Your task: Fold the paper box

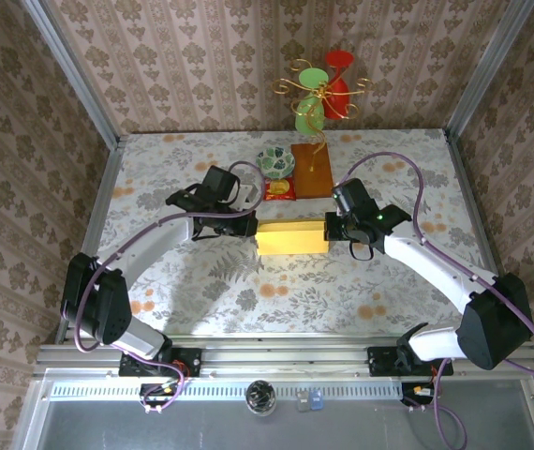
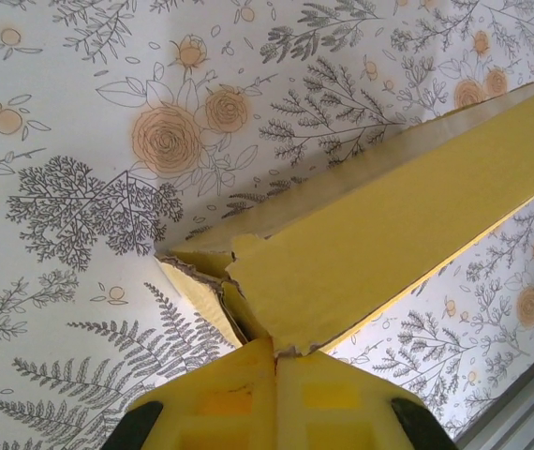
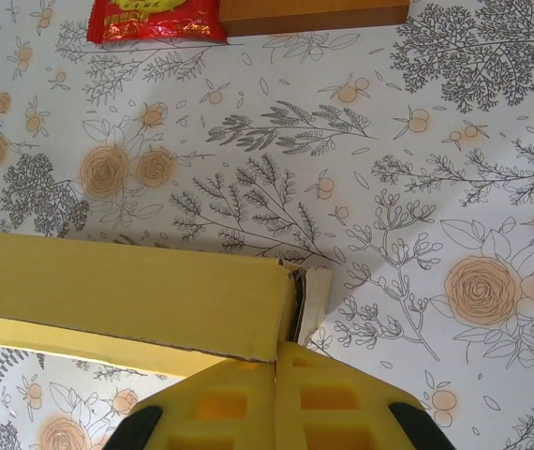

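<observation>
Found the left fingers (image 2: 248, 375) pressed fully together against the ragged left end of the paper box (image 2: 389, 234), and the right fingers (image 3: 248, 380) likewise closed hard up against its right end. Could not tell about any thin edge nipped between either pair. Saw the box folded into a long, shallow yellow shape, lying across the middle of the worktop (image 1: 201, 300) between the two arms. Noted loose, roughly tucked flaps at the left end. Judged it light, thin-walled and hollow: easy to crease or crush, likely to slide under a sideways push. Judged it best braced at both ends or taken by a flap edge, never squeezed across the body. Noted farther back a red packet (image 3: 155, 21), an orange-brown board (image 3: 314, 11) just beside it, and a patterned bowl (image 1: 274, 161) behind the packet
</observation>
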Controlling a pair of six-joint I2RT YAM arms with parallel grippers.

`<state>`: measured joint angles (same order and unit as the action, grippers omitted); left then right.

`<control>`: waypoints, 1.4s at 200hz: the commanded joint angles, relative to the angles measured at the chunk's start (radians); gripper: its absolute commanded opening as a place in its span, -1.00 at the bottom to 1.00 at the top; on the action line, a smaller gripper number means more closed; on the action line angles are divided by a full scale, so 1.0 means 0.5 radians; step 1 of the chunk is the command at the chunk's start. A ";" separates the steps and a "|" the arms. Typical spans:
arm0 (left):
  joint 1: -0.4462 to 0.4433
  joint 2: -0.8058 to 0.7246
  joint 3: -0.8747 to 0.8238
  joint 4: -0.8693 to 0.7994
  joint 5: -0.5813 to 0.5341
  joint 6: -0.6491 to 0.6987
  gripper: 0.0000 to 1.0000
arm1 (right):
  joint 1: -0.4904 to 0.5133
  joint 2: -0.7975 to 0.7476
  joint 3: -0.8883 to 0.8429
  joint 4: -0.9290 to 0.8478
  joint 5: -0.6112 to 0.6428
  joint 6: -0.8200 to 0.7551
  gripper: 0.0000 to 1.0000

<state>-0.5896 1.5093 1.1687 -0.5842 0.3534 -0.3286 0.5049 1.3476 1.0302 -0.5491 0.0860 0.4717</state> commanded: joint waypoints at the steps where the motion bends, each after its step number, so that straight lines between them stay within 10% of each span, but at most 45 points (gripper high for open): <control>1: -0.045 0.020 -0.090 -0.099 -0.019 0.001 -1.00 | 0.046 -0.042 -0.045 -0.048 -0.067 0.083 -0.89; 72: -0.051 0.005 -0.088 -0.086 -0.035 0.001 -1.00 | -0.151 -0.305 -0.087 0.005 -0.407 1.204 0.01; 117: -0.057 0.009 -0.078 -0.096 -0.038 0.007 -1.00 | -0.296 -0.398 -0.392 0.467 -0.676 2.075 0.26; 280: -0.070 -0.009 -0.056 -0.083 -0.026 -0.057 -1.00 | -0.353 -0.343 -0.711 0.827 -0.701 2.322 -0.23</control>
<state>-0.6102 1.5021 1.1587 -0.5667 0.3397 -0.3309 0.3359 1.1667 0.6899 -0.1131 -0.2733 1.6531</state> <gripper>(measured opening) 0.051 0.400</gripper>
